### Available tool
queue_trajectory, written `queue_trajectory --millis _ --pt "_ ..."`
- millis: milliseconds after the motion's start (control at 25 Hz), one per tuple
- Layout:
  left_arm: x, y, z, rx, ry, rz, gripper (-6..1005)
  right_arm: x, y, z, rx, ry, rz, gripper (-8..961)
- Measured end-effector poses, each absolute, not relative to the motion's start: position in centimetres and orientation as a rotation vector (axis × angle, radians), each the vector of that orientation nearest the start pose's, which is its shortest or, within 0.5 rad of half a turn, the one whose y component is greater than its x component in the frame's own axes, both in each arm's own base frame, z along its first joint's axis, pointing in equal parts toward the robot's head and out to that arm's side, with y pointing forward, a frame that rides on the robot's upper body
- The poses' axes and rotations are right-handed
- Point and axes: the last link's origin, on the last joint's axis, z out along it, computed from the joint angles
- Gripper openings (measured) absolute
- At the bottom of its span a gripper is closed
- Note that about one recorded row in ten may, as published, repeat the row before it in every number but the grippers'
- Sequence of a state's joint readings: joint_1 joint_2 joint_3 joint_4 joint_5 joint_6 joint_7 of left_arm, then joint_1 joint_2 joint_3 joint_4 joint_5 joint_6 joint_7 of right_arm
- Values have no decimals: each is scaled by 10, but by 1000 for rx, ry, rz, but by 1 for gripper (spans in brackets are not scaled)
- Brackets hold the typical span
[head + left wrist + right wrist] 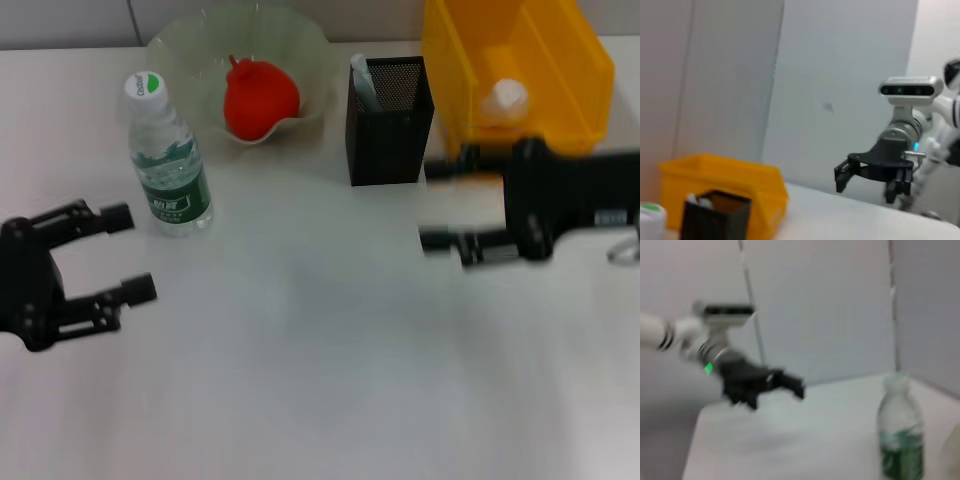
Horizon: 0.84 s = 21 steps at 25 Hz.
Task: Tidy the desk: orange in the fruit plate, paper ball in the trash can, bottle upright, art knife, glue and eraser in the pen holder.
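The clear bottle [170, 160] with a green label stands upright at the left; it also shows in the right wrist view [900, 440]. A red-orange fruit [260, 100] lies in the translucent fruit plate [190, 50]. A white paper ball [505, 98] lies in the yellow trash bin [450, 60]. The black mesh pen holder [390, 130] holds a white item [362, 78]; its other contents are hidden. My left gripper [132, 253] is open and empty near the bottle. My right gripper [430, 204] is blurred, open and empty, right of the pen holder.
The white table [320, 380] stretches in front of both grippers. The left wrist view shows the bin [725, 185], the pen holder [715, 215] and my right gripper [870, 187]. The right wrist view shows my left gripper [777, 390].
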State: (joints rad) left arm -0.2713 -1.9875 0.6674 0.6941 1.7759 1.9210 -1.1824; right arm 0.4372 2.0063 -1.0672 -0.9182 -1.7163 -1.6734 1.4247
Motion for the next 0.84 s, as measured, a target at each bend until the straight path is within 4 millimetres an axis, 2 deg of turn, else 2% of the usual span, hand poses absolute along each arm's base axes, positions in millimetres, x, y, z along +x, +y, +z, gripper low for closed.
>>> queue_trajectory --millis 320,840 --pt "-296 250 39 -2838 -450 -884 806 249 285 9 -2919 189 716 768" --pt "-295 255 34 -2868 -455 -835 806 269 273 7 -2887 243 738 768"
